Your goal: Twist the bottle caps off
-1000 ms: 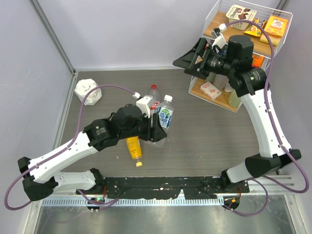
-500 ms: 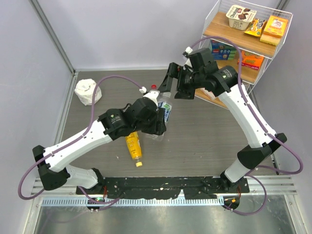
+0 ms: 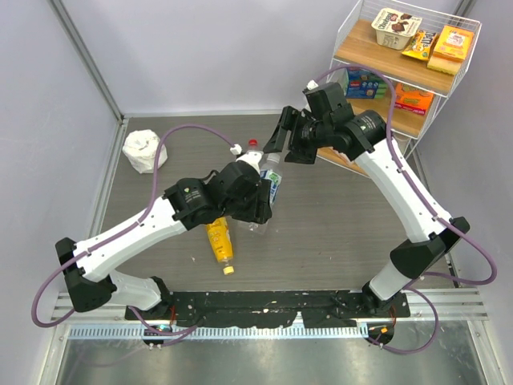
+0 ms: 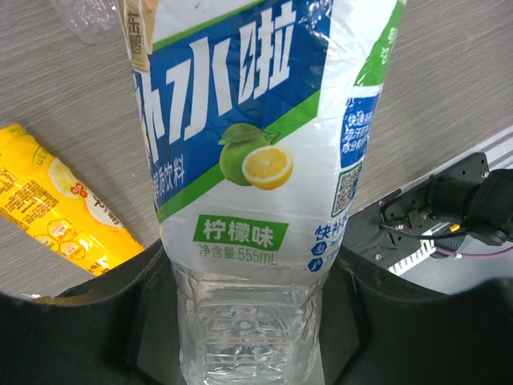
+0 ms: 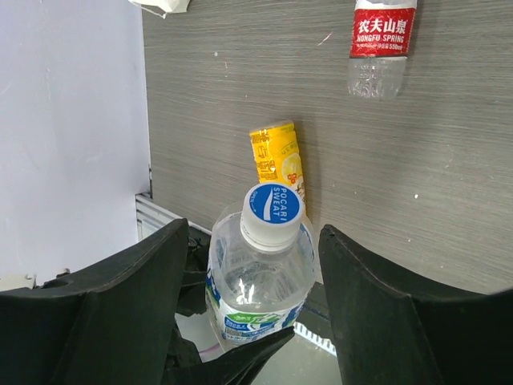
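left gripper [image 4: 248, 305]: clamped on the lower body of the small bottle [image 4: 248, 160]; a finger pressed against each side
small bottle: blue-and-white label with a lime and lemon picture; held off the table [image 3: 337, 224] by its lower body, cap end toward the right arm
pale cap [image 5: 271, 204]: blue-and-white, still screwed on the small bottle's neck
right gripper [image 5: 252, 227]: jaws apart; one finger on each side of the pale cap, clear gaps both sides, no contact
yellow bottle [image 3: 218, 239]: lying flat on the table just beside the left gripper, nearer the arm bases
yellow cap [image 3: 228, 270]: at the yellow bottle's near end; too small to tell if it is on the neck or loose
red-label bottle [image 5: 383, 40]: clear; on the far side of the held bottle; red cap [image 3: 253, 143] on top
white crumpled wad [image 3: 143, 150]: far left corner of the table, well apart from the bottles
wire rack [image 3: 357, 52]: far right corner, boxed snacks on its shelves
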